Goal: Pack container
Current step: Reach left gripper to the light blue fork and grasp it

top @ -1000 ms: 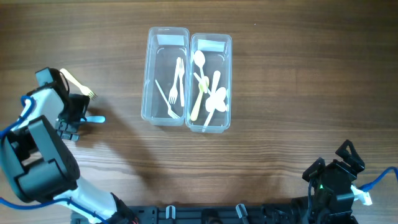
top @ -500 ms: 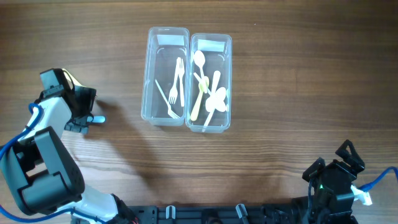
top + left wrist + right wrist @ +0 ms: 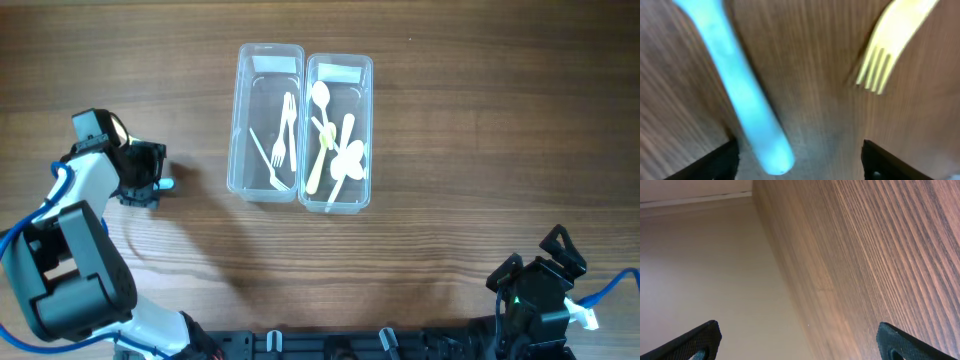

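A light blue utensil handle (image 3: 742, 90) lies on the wood, its rounded end between my left gripper's (image 3: 800, 167) open fingers, nearer the left one. A yellow fork (image 3: 890, 45) lies beyond it to the right, tines toward me. In the overhead view the left gripper (image 3: 150, 178) hovers at the table's left, with only the blue tip (image 3: 167, 183) showing and the fork mostly hidden under the arm. Two clear containers stand at centre: the left one (image 3: 240, 120) holds white forks, the right one (image 3: 370, 120) holds spoons. My right gripper (image 3: 797, 345) is open and empty.
The right arm (image 3: 540, 290) rests at the table's near right corner, its wrist view showing the table edge (image 3: 785, 280) and a beige wall. Bare wood lies between the left gripper and the containers.
My left gripper has moved right and slightly down over the blue utensil, now covering most of it and the yellow fork in the overhead view. The right arm has not moved.
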Available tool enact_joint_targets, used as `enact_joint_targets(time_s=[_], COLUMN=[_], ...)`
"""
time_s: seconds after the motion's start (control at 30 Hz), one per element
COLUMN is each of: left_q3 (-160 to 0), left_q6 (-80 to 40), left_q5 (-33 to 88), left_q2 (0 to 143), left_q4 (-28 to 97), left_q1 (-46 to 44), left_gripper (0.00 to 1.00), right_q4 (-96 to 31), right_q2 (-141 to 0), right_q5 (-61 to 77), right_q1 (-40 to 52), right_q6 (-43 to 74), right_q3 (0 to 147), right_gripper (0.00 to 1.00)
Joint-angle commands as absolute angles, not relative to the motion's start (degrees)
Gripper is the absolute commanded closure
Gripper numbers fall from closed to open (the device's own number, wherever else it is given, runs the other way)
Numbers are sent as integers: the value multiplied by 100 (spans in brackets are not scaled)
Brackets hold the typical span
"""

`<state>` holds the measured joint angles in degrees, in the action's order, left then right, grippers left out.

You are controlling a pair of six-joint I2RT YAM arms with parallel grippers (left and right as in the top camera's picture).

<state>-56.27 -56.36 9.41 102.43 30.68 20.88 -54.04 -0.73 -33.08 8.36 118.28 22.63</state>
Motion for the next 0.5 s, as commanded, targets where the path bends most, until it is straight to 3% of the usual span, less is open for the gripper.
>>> enact_joint_targets(time_s=[0.0,0.17,0.27,0.37,0.47], left_q3=[-5070,-5070,-5068,-5070,-5068], left_q6=[-5749,-5741,-5723,-5725,-5723], left_q5=[395,-598,-604,-598,-545], left_q2=[10875,10875,10877,10877,10877], left_q4=[3433,3653,3691,3638,3636], left_q1=[2150,2405,2536,2541,2541], left_gripper=[16,24,48,50,60], right_q4=[-5406,-5406,-5406,-5406,-5406], right_q2=[-25,-25,-25,-25,-25], right_q5=[-3404,-3406,-3404,-3404,-3406], right_q1=[834,834,834,834,834], right_q6=[11869,11869,11869,11869,11869], right_q3=[2285,2285,2285,2285,2285], right_gripper=[0,0,0,0,0])
